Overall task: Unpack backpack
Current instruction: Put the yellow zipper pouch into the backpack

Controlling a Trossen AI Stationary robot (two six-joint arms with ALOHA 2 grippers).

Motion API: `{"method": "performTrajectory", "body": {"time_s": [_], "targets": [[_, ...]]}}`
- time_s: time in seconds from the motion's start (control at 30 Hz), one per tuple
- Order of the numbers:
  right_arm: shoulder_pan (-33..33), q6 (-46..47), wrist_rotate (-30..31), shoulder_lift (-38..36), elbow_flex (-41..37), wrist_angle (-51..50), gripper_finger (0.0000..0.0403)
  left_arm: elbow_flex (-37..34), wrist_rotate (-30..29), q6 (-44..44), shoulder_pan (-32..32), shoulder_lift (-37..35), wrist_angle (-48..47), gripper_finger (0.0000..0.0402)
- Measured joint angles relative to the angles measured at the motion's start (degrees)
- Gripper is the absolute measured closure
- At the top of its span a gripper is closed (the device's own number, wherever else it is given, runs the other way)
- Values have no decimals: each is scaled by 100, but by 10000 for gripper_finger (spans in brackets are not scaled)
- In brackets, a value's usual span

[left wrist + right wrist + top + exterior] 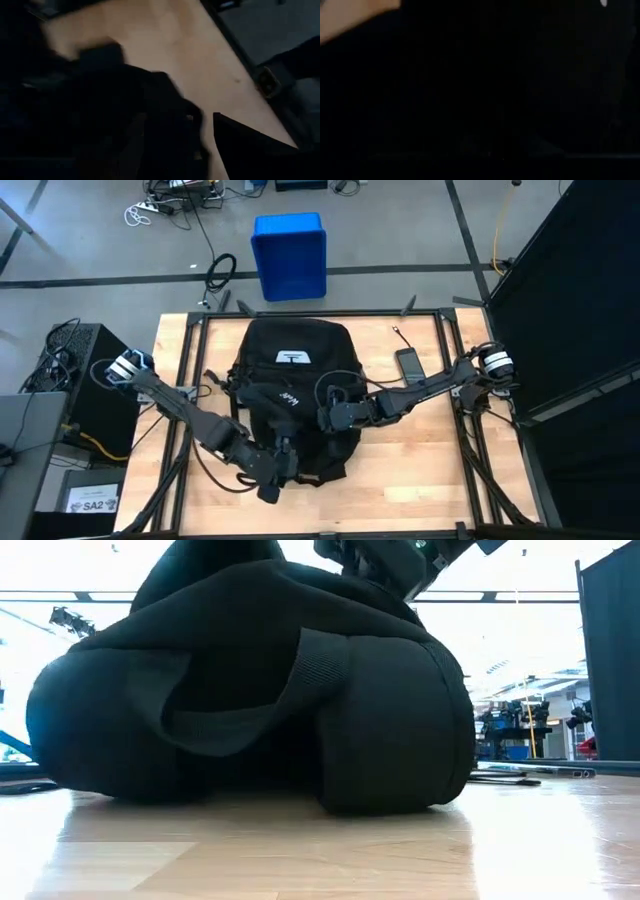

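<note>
Two dark arms meet over the backpack, which lies flat at the middle of the wooden table with its white label toward the far edge. The left gripper sits at the bag's near end, over its lower left part; its fingers are partly open. The right gripper presses against the bag's right side near mid-length, fingers closed, nothing seen in them. A blue bin stands on the floor beyond the table
</note>
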Motion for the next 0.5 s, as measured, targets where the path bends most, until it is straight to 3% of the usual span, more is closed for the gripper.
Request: {"method": "performTrajectory", "body": {"time_s": [0.2, 0.33, 0.5], "targets": [[35, 0, 369, 8, -4, 33, 403, 1012, -696, 306, -170, -15, -1247, 198], [35, -46, 544, 8, -4, 95, 403, 1216, -1307, 415, -323, -27, -1702, 198], [39, -184, 790, -116, -4, 91, 403, 1045, -2145, -964, -407, 0, -3040, 199]]}}
